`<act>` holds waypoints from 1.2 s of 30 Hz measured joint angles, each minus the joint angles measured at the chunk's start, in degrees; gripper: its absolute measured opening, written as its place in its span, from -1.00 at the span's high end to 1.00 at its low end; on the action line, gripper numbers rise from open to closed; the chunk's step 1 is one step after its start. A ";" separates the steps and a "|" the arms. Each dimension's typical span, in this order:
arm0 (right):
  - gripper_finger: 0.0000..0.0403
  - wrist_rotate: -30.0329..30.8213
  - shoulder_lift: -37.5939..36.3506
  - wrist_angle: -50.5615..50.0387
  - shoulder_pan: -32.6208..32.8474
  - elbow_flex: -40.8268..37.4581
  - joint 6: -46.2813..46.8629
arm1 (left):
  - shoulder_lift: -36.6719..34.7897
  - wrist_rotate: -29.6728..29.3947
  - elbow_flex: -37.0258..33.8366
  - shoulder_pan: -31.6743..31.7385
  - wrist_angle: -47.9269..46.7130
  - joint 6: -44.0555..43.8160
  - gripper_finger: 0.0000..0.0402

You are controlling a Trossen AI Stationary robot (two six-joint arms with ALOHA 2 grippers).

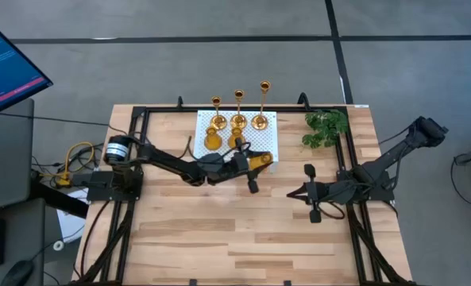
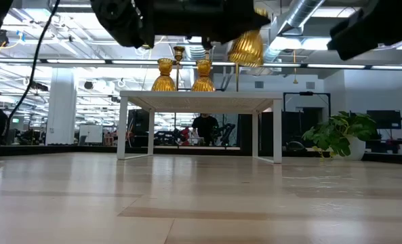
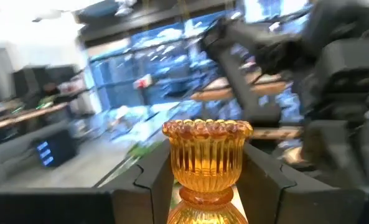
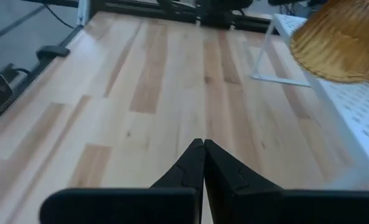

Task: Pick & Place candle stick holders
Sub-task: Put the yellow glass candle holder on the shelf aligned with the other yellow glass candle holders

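Observation:
Three tall gold candle stick holders stand in a row along the far edge of a white perforated platform. Two short cone-shaped ones stand in front of them and also show in the low view. My left gripper is at the platform's near right corner, shut on a third short holder, which is lifted above the platform. My right gripper is shut and empty, high over the table to the right. My left gripper pinches the short holder between its two fingers, one on each side of the ribbed body, just below the beaded rim. The holder is lifted clear of platform and table, wide end down in the low view.
A green potted plant stands at the table's far right, next to the platform. Black frame rails run along the table's sides. Bare wood lies in front of the platform. People show in the room behind.

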 joint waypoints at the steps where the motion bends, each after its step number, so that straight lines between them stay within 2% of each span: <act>1: 1.00 0.06 -0.96 -0.18 -0.43 -0.77 0.00 | 1.24 -1.20 0.90 0.25 0.02 0.05 0.28; 3: 1.00 0.53 -2.09 0.69 -1.11 -1.78 0.00 | 3.43 -2.92 2.66 0.52 0.02 0.79 0.28; 7: 1.00 3.38 -3.20 1.41 -1.30 -2.77 0.00 | 7.94 -10.53 6.28 1.15 0.31 1.90 0.28; 11: 1.00 4.68 -3.07 1.38 -1.15 -2.75 0.00 | 10.09 -13.13 8.64 2.49 0.70 1.92 0.28; 22: 1.00 4.50 -2.92 -1.75 -1.15 -2.75 -0.02 | 10.24 -15.76 9.25 6.18 3.01 -3.27 0.28; 36: 1.00 4.52 -2.98 -2.80 -1.30 -2.73 -2.36 | 10.24 -16.13 9.23 4.54 2.47 -3.33 0.28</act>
